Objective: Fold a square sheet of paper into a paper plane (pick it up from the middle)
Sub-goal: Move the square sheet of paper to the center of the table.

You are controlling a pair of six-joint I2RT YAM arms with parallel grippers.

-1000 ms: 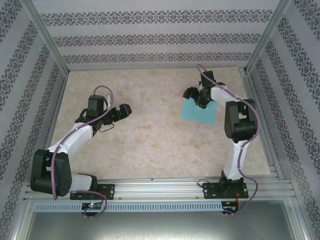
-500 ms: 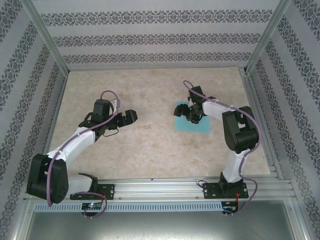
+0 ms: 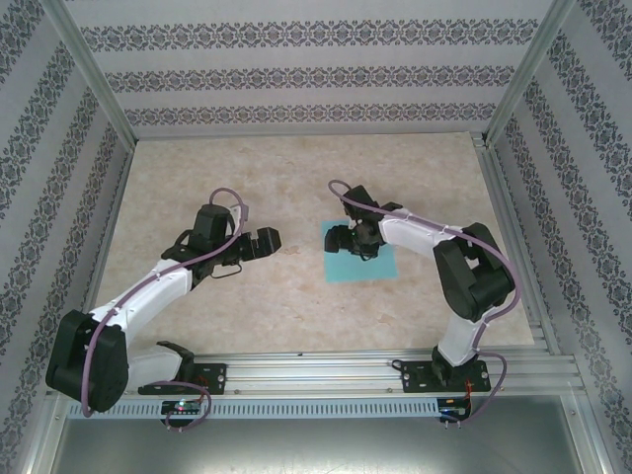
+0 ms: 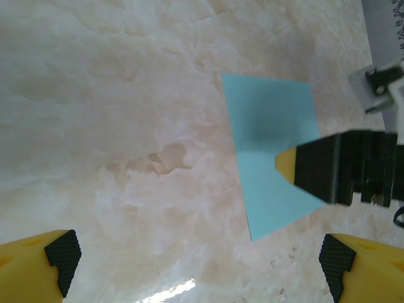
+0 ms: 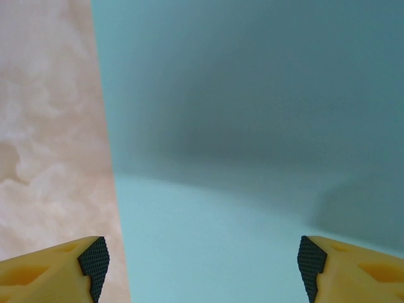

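Your right claw [image 5: 202,265] is spread wide, gripping nothing, low over the square sheet of paper [image 5: 252,126], which lies unfolded on the surface [image 3: 296,296]. Your left claw [image 4: 199,255] waits nearby, equally spread. No fold is made yet. The left wrist view gives most of the sheet's outline, and the right wrist view gives one edge close up.

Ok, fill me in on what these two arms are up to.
They are setting up to fold a paper plane. The right gripper is low over the turquoise sheet, fingers spread wide; whether it touches the paper cannot be told. The sheet lies flat on the table with no fold made yet. The left gripper, also open, hovers above bare table just left of the sheet, pointed towards it.
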